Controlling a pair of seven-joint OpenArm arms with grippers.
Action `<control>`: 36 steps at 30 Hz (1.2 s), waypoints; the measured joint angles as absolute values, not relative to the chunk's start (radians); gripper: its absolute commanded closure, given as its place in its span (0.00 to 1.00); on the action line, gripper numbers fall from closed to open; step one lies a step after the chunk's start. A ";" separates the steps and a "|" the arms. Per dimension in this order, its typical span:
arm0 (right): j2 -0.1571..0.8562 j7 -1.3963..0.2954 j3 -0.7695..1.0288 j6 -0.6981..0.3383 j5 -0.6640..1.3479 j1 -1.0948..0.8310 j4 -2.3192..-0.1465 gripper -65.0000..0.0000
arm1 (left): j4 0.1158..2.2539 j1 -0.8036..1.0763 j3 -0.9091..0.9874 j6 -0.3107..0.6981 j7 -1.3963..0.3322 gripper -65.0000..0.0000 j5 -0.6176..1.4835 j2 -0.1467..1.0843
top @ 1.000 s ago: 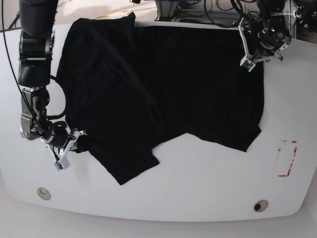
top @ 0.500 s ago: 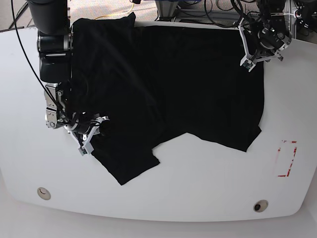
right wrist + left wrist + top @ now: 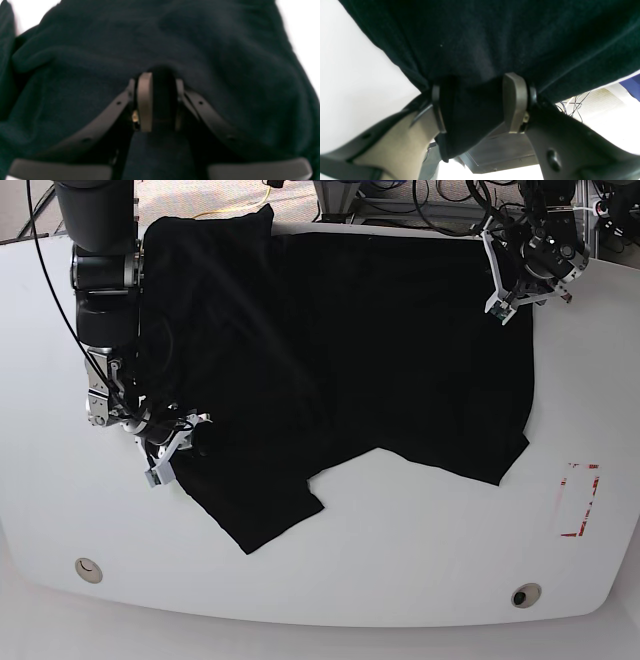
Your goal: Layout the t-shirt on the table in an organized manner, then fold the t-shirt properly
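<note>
The right gripper, clamped on the t-shirt, has dragged its edge inward. The left gripper hovers over the far corner (part open, holding no cloth), so spreading continues.

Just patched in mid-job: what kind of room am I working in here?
Most likely a robotics lab bench, not a home. A bare white table carries a red tape rectangle as a marker, loose cables trail past its far edge, and both arms work a black t-shirt.

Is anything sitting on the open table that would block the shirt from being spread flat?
Nothing visible does. The table beside the t-shirt shows only a flat red tape rectangle and two small holes.
</note>
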State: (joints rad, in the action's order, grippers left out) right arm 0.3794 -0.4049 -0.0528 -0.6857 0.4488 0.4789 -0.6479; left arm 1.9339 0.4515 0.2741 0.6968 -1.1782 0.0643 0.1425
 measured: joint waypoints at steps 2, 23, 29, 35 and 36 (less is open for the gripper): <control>0.395 -0.393 -0.053 -0.689 0.448 0.484 -0.632 0.81 | 1.934 0.451 0.274 0.697 -1.178 0.56 0.064 0.142; 0.479 -0.379 -0.033 -0.685 0.440 0.494 -0.586 0.81 | 1.932 0.451 0.272 0.697 -1.176 0.56 0.076 0.159; 0.481 -0.403 0.008 -0.685 0.422 0.494 -0.587 0.81 | 1.941 0.451 0.272 0.697 -1.177 0.55 0.075 0.159; 0.479 -0.411 0.008 -0.680 0.418 0.501 -0.587 0.81 | 1.972 0.414 0.272 0.698 -1.215 0.53 0.044 0.157; 0.479 -0.413 0.007 -0.678 0.416 0.503 -0.587 0.81 | 1.973 0.402 0.272 0.698 -1.216 0.50 0.045 0.159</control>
State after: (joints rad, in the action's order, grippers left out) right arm 0.4793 -0.4133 0.0074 -0.6781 0.4160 0.5030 -0.5869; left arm 1.9728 0.4015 0.2722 0.6975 -1.2156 0.0448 0.1589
